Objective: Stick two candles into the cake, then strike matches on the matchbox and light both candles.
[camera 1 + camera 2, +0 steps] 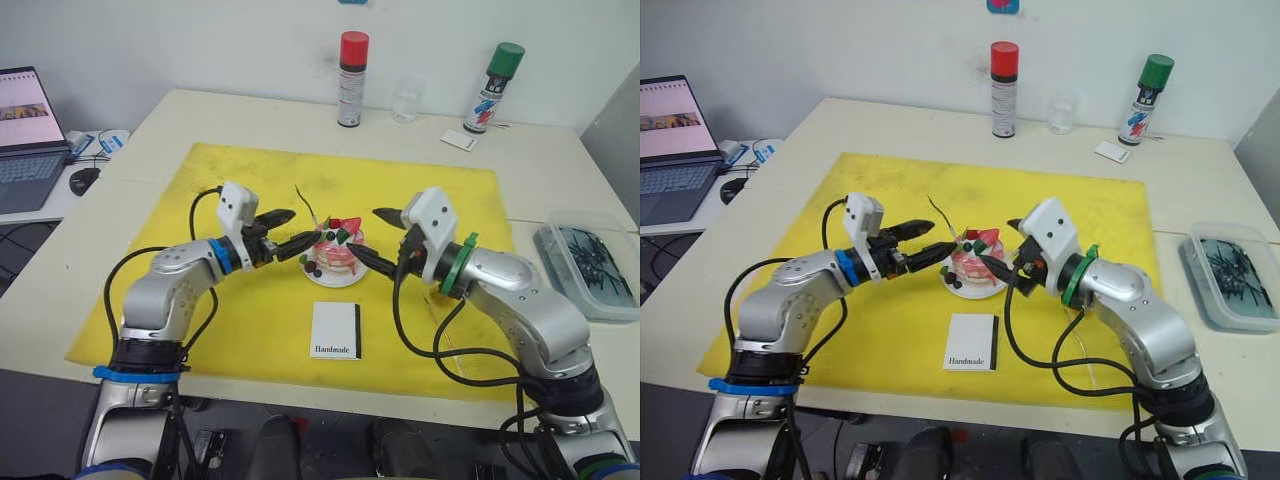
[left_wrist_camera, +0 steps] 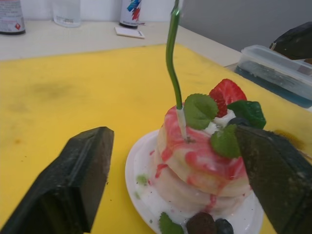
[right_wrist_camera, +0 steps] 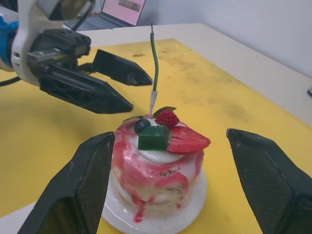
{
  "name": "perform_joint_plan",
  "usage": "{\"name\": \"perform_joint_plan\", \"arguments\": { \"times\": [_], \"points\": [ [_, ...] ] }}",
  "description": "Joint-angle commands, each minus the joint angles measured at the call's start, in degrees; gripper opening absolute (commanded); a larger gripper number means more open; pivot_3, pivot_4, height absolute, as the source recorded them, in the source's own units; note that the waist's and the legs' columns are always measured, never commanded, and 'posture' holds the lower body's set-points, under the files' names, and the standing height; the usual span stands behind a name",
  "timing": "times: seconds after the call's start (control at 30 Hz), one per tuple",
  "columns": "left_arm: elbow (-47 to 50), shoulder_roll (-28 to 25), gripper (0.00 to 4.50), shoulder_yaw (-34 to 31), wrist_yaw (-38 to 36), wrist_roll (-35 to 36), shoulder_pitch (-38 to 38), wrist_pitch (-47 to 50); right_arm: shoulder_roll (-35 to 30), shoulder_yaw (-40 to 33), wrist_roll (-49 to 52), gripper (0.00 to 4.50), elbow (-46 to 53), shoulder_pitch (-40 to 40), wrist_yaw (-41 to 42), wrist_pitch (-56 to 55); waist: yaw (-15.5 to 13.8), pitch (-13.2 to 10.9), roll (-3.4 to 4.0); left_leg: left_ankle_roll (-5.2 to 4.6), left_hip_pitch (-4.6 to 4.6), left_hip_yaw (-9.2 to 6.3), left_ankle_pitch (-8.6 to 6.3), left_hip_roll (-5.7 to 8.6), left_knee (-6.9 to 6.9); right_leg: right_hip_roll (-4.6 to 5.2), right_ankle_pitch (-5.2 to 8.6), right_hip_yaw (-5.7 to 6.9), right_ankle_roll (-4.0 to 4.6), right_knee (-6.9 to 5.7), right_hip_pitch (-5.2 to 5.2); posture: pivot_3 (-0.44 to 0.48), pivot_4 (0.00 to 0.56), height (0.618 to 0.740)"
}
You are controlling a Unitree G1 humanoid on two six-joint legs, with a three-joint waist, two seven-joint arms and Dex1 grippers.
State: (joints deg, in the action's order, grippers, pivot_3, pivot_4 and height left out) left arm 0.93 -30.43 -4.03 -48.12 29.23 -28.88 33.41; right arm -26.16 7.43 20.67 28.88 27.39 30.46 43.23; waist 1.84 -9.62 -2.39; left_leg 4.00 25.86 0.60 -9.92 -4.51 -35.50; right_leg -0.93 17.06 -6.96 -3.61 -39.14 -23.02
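The pink-and-white cake sits on its small white plate in the middle of the yellow mat. A thin green candle stands stuck in the cake's top on my left side, leaning away; it also rises from the icing in the left wrist view. My left gripper is open just left of the cake, its fingers on either side of the candle's base. My right gripper is open around the cake's right side. The white "Handmade" matchbox lies flat in front of the cake. The matches are in the clear box at the right.
A yellow mat covers the table. At the back stand a red-capped spray can, a clear glass, a green-capped can and a small white card. A clear lidded box sits at the right, a laptop at the left.
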Motion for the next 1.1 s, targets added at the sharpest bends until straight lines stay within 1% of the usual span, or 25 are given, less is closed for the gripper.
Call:
{"name": "perform_joint_plan", "arguments": {
  "times": [0.03,0.1,0.2,0.3,0.37,0.43,0.53,0.57,0.67,0.77,0.9,1.1],
  "points": [
    [5.8,-2.9,4.45,-1.0,-2.2,2.2,1.5,2.1,-1.8,-4.0,2.5,3.84,2.0,-0.7,1.4,0.7,0.0,0.0,0.00,0.00,0.00,0.00,0.00,0.00,0.00,0.00,0.00,0.01,0.00,-0.01,0.00,0.000,0.150,0.740],
    [10.9,-5.7,4.45,-0.7,-4.8,4.4,3.4,4.7,-3.8,-7.1,4.4,3.84,3.9,-2.4,1.9,2.7,0.0,0.0,0.00,0.00,0.00,-0.01,0.00,-0.01,0.00,0.00,0.00,0.01,0.00,-0.01,-0.01,0.000,0.150,0.740],
    [20.0,-10.5,4.45,1.4,-9.4,7.2,6.4,7.1,-9.1,-13.4,7.5,3.84,9.0,-8.4,3.5,6.2,-0.3,0.0,0.01,0.00,0.07,-0.01,0.00,0.00,0.01,0.02,0.02,0.02,0.03,0.04,-0.03,0.000,0.150,0.740],
    [26.5,-11.8,4.45,4.1,-11.0,8.4,6.9,7.2,-13.2,-19.1,10.9,3.84,13.9,-15.2,4.6,8.9,-0.4,0.0,0.04,0.00,0.07,-0.03,-0.02,0.02,0.03,0.07,0.08,0.07,0.11,0.08,0.03,0.000,0.150,0.740],
    [29.8,-11.9,4.45,8.7,-13.6,5.5,6.3,2.9,-15.2,-22.8,13.0,3.84,18.1,-21.4,5.1,11.1,-0.2,0.0,0.09,0.00,-0.02,-0.05,-0.02,0.01,0.01,0.04,0.10,0.07,0.13,0.07,0.13,0.000,0.150,0.740],
    [31.1,-11.5,4.45,13.0,-16.1,1.8,5.5,-2.3,-16.4,-26.0,14.3,3.84,21.1,-27.0,5.5,12.1,-0.2,0.0,0.12,-0.01,-0.13,-0.14,-0.01,0.01,-0.02,0.00,0.14,0.10,0.16,0.08,0.27,0.000,0.150,0.740],
    [28.9,-9.1,4.45,17.5,-18.6,-2.0,3.6,-9.3,-16.6,-29.1,15.0,3.84,25.3,-36.0,4.5,13.2,-0.1,0.0,0.16,-0.01,-0.34,-0.18,-0.01,0.00,-0.22,0.00,0.30,0.12,0.00,0.08,0.59,0.000,0.150,0.740],
    [28.0,-8.3,4.45,18.2,-19.1,-2.5,3.1,-10.4,-16.7,-29.5,14.9,3.84,26.1,-38.2,4.2,13.3,-0.1,0.0,0.15,-0.01,-0.44,-0.16,-0.02,0.01,-0.27,0.00,0.46,0.09,0.25,0.09,0.70,0.000,0.150,0.740],
    [25.0,-7.1,4.45,19.8,-20.7,-4.8,2.0,-14.5,-15.7,-29.1,14.6,3.84,28.4,-43.2,2.2,13.4,0.2,0.0,0.15,-0.03,-0.69,-0.08,-0.02,0.01,-0.37,0.01,0.45,-0.05,0.25,0.10,0.88,0.000,0.150,0.740],
    [23.1,-6.6,4.45,19.9,-21.7,-4.9,1.5,-15.7,-14.3,-27.2,14.0,3.84,29.6,-45.9,-0.9,14.4,0.4,0.0,0.15,-0.06,-0.99,-0.04,0.00,0.00,-0.38,0.02,0.40,-0.12,0.29,0.09,1.05,0.000,0.150,0.740],
    [22.2,-6.5,4.45,19.7,-22.2,-4.6,1.2,-15.7,-12.2,-24.5,13.9,3.84,29.0,-45.8,-5.1,16.2,0.5,0.0,0.15,-0.10,-0.99,-0.01,0.02,0.00,-0.38,0.05,0.39,-0.16,0.30,0.10,0.94,0.000,0.150,0.740],
    [22.9,-6.5,4.45,19.4,-22.1,-4.1,1.3,-14.9,-10.0,-19.5,12.3,3.84,26.2,-42.3,-11.1,20.1,0.5,0.0,0.15,-0.09,-0.96,0.00,0.01,0.00,-0.27,0.04,0.44,-0.13,0.35,0.12,0.92,0.000,0.150,0.740]
  ]
}}
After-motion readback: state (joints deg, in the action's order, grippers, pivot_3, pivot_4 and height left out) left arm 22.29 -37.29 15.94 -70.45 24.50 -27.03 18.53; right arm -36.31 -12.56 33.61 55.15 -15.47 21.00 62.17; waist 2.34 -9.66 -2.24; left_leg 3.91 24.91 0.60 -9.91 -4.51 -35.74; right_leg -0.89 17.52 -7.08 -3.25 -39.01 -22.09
